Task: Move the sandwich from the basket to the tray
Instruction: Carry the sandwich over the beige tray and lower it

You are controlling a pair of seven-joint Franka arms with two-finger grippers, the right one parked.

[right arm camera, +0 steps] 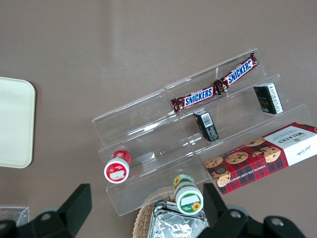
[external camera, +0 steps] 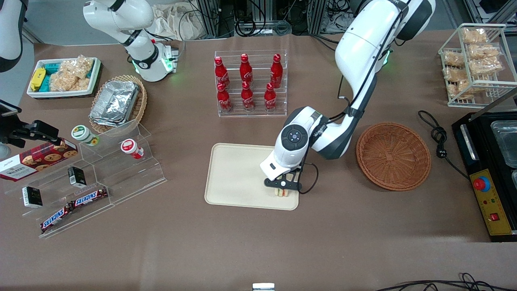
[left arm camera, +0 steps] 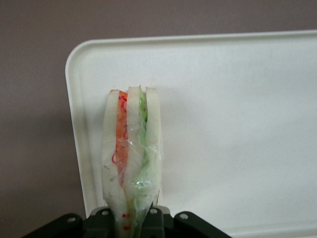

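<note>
Taking the large cream-beige rectangular tray [external camera: 238,173] with its low rim as the landmark, the nearest matter was its corner closest to the front camera on the working arm's side, where the pincer [external camera: 282,189] hung low, closed on the small triangular sandwich wedge [external camera: 281,192] of pale bread with orange-red and green filling. The wrist view showed the sandwich [left arm camera: 131,158] standing on edge over the tray [left arm camera: 237,124], close to its rounded corner, clamped across its bread faces, with crinkled clear wrap around the layers; whether it already touched the tray surface could not be told. It looked light and soft, apt to squash or shed filling under a hard squeeze, and the film probably made it slippery, so a gentle hold across the flat bread faces near the thick end seemed the sensible place. Farther from the camera than the tray stood a clear acrylic rack of red cola bottles [external camera: 248,83] on the brown counter [external camera: 258,250]. Beside the tray, toward the working arm's end, lay the round reddish-brown woven wicker basket [external camera: 394,155], with nothing in it.
</note>
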